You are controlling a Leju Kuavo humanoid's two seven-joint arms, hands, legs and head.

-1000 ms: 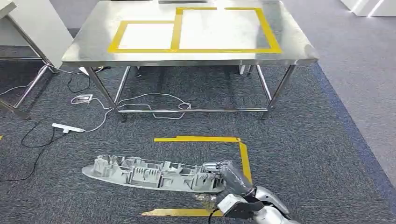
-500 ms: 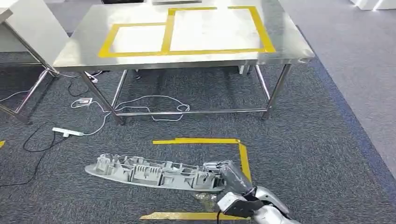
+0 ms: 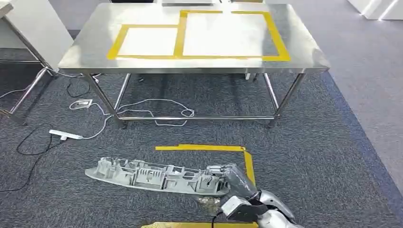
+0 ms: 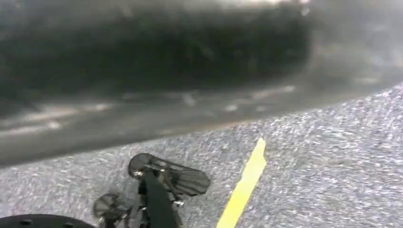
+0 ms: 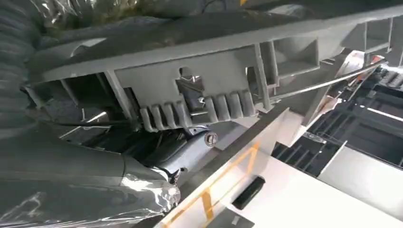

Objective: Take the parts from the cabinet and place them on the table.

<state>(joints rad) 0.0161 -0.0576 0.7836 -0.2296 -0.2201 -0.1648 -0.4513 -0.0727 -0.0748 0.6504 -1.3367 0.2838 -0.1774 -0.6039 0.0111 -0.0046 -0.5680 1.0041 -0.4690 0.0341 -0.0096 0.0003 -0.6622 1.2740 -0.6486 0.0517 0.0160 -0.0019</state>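
1. Standing well ahead is the steel bench [image 3: 76, 52], its top marked with two yellow taped rectangles, a smaller one [image 3: 148, 42] and a larger one [image 3: 228, 34], both bare; no part lies on it yet.
2. Between robot and bench is dark carpet [image 3: 323, 156], with a taped yellow floor outline [image 3: 247, 161] near the robot and loose white cables [image 3: 157, 107] trailing under the bench frame. My guess: a foot could snag a cable if the approach drifts left.
3. The long grey ribbed part [image 3: 152, 175] is carried low, roughly level, sticking out far to the robot's left.
4. The right hand [image 3: 228, 175] grips that part at one end alone. I judge this the main risk: the long overhang could twist or sag out of the grip, or its free end could strike the bench edge or leg.
5. The left hand's state I cannot tell; its wrist view is blurred, showing carpet and a tape strip [image 4: 244, 185].
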